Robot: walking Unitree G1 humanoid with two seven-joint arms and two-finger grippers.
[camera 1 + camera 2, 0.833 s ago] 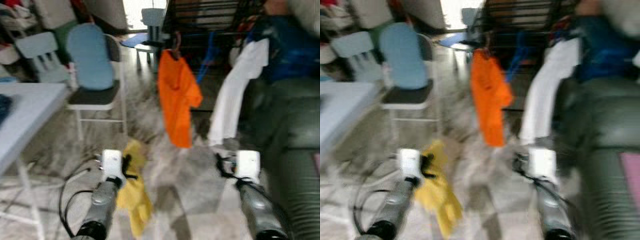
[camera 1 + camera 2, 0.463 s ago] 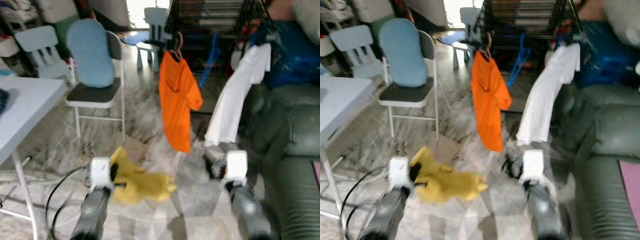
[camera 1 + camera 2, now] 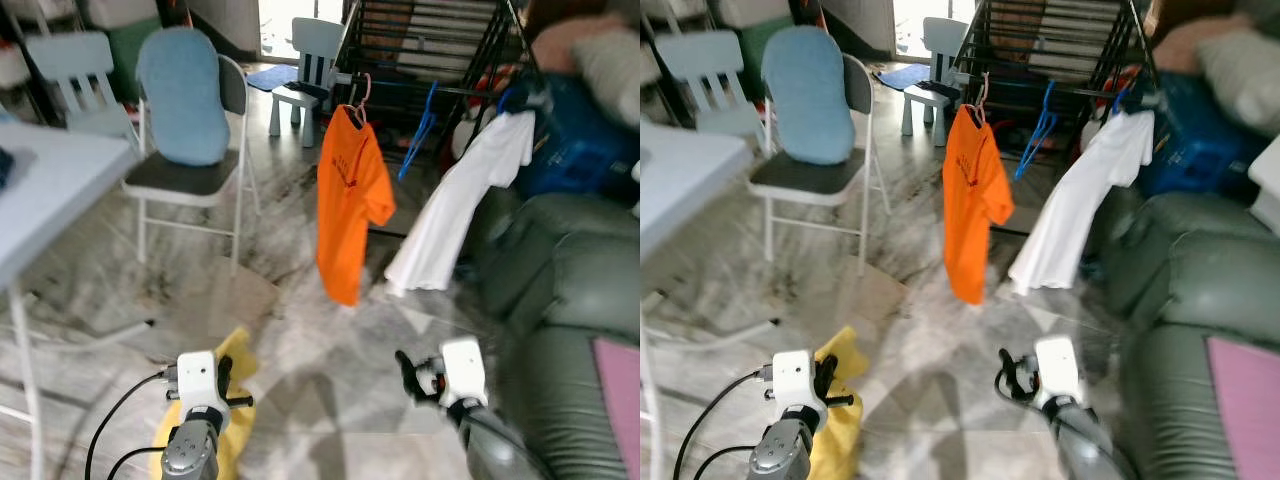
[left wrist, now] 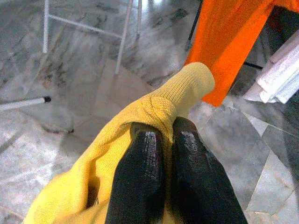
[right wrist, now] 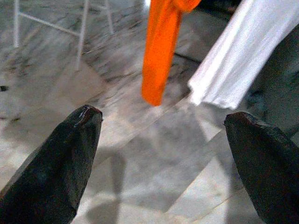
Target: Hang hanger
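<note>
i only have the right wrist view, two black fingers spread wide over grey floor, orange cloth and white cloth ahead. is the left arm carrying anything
Observer: Yes, the left gripper is shut on a yellow knitted garment.
Operator: what's the orange cloth hanging from
Observer: The orange t-shirt hangs on a pink hanger hooked on a black metal drying rack.
Operator: any spare hanger there
Observer: A bare blue hanger hangs on the rack between the orange t-shirt and the white shirt.
</note>
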